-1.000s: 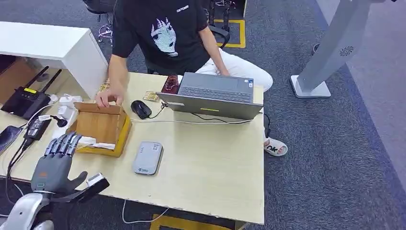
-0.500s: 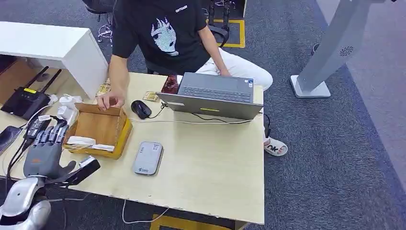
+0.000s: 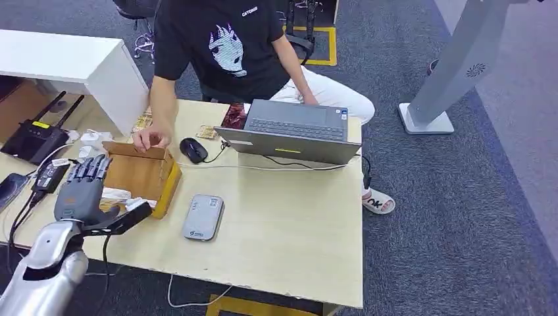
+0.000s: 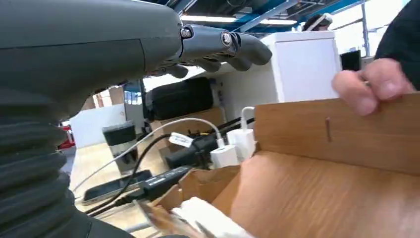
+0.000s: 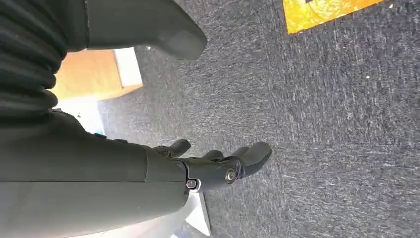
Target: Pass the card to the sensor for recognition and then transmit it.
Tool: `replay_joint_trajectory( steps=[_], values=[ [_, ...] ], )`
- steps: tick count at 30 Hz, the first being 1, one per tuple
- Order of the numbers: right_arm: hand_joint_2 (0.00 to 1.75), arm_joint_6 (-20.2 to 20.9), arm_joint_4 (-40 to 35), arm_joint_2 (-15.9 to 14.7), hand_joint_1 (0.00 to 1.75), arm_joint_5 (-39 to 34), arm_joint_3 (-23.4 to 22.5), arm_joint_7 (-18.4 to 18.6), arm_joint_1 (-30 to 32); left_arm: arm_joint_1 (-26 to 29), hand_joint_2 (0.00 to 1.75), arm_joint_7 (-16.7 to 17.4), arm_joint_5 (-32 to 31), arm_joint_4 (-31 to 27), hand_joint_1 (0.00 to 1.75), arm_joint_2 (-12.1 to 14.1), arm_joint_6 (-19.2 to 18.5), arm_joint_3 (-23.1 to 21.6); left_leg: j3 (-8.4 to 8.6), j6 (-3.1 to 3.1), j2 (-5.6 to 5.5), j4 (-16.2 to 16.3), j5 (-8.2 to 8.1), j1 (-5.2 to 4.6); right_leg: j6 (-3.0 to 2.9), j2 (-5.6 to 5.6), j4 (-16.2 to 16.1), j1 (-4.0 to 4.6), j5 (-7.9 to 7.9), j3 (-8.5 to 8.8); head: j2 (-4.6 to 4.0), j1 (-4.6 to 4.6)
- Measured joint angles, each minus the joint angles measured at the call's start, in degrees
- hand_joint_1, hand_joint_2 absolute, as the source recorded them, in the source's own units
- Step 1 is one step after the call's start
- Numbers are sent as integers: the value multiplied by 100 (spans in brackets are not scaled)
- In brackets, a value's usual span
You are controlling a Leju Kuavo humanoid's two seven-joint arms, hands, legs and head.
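An open cardboard box [image 3: 141,172] stands on the left of the table [image 3: 289,224], with white cards [image 3: 118,194] lying at its near end. My left hand [image 3: 82,191] hovers over the box's near left corner, fingers spread flat, thumb out to the side, holding nothing. In the left wrist view the fingers [image 4: 223,44] reach over the box [image 4: 317,198], and the cards [image 4: 208,220] lie below them. The grey sensor [image 3: 202,216] lies flat on the table just right of the box. My right hand [image 5: 218,166] hangs over carpet, fingers loosely extended, empty.
A person sits across the table; their hand [image 3: 150,139] holds the box's far edge. A laptop [image 3: 296,128], a mouse [image 3: 193,149] and its cable lie behind the sensor. A router [image 3: 34,139], chargers, cables and a phone [image 3: 10,187] crowd the left side.
My left hand has moved forward and to the right, from the table's front edge to above the box's near corner. The person's hand stays at the box's far edge.
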Motion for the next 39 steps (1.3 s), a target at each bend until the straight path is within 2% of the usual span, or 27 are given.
replay_joint_trajectory(
  steps=[7,16,17,18,19,20,25,27,29,35,39],
  values=[
    [175,11,0,-4,0,0,-28,4,-13,-306,175,-46,218,179,7,-72,-181,-288,0,0,1,0,0,-1,0,2,0,0,0,-1,0,0],
    [175,13,0,-13,0,2,-33,-13,-17,-412,175,-81,431,304,9,-76,-359,-465,0,0,3,0,0,0,0,7,0,0,0,-2,0,0],
    [175,13,0,-13,0,2,-33,-18,-17,-420,175,-117,532,317,24,-76,-460,-480,-1,0,2,0,0,0,0,6,0,0,0,-2,0,0],
    [175,15,0,-15,0,4,-33,-22,-16,-433,175,-144,631,323,65,-70,-581,-507,-1,0,1,0,0,0,0,5,0,0,0,-2,0,0],
    [175,20,0,-18,0,4,-35,-37,-17,-442,175,-186,772,330,168,-40,-750,-562,-1,0,1,0,0,0,0,5,0,0,0,-2,0,0],
    [175,20,0,-20,0,7,-37,-42,-18,-462,175,-207,880,337,173,-17,-867,-606,-1,0,1,0,0,0,0,5,0,0,0,-1,0,0],
    [175,28,0,-42,0,9,-66,-50,-21,-525,175,-249,1443,387,175,206,-1487,-846,0,0,3,0,0,0,0,7,1,0,1,-1,0,2],
    [175,28,0,-52,0,9,-83,-50,-23,-569,175,-247,1761,411,175,360,-1811,-942,0,0,3,0,0,0,0,7,2,0,1,-2,0,2],
    [175,26,0,-61,0,9,-96,-50,-25,-605,175,-243,1908,448,175,514,-1965,-1038,0,0,4,0,0,0,0,8,2,0,1,-2,0,0],
    [175,26,0,-68,0,2,-122,-50,-30,-656,175,-240,2030,514,175,752,-2100,-1154,-1,0,7,0,0,1,0,11,2,0,0,-3,-2,0],
    [175,20,0,-68,0,-4,-140,-50,-32,-717,175,-157,2076,553,175,798,-1958,-1246,-1,0,7,0,0,-1,0,13,2,0,1,-3,-2,0]
  ],
)
